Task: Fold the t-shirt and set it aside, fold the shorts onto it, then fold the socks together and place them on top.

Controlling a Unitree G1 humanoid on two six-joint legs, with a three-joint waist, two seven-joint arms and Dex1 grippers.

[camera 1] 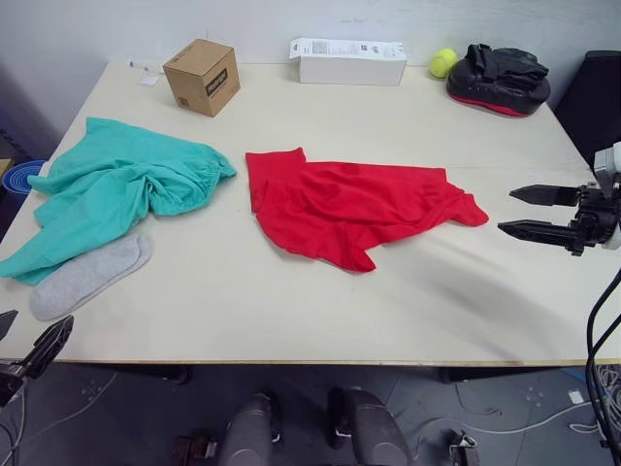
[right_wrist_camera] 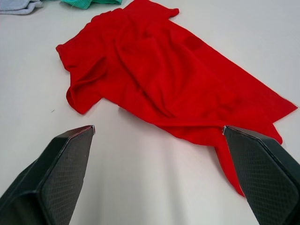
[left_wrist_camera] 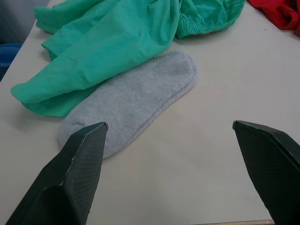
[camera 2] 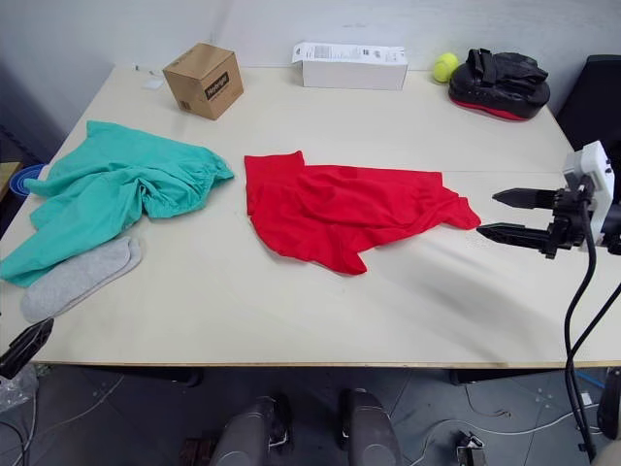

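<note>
I see the t-shirt point(camera 1: 354, 206) lying crumpled mid-table, unfolded. Left of it the shorts point(camera 1: 112, 189) sit bunched, with the socks point(camera 1: 85, 277) stacked at their near edge. My right gripper point(camera 1: 520, 212) hovers just right of the shirt, jaws wide and empty. My left gripper point(left_wrist_camera: 171, 140) waits near the socks, spread wide.

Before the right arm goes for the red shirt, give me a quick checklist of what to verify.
1. Right tool open: ok, jaws spread, nothing held.
2. Left tool open: ok, nothing held.
3. T-shirt free of other items: ok, it lies apart from the shorts.
4. T-shirt flat for folding: not ok, crumpled and unfolded.
5. Socks out of the way: ok, beside the shorts, far from the shirt.
6. Bare table for setting aside: ok.
</note>
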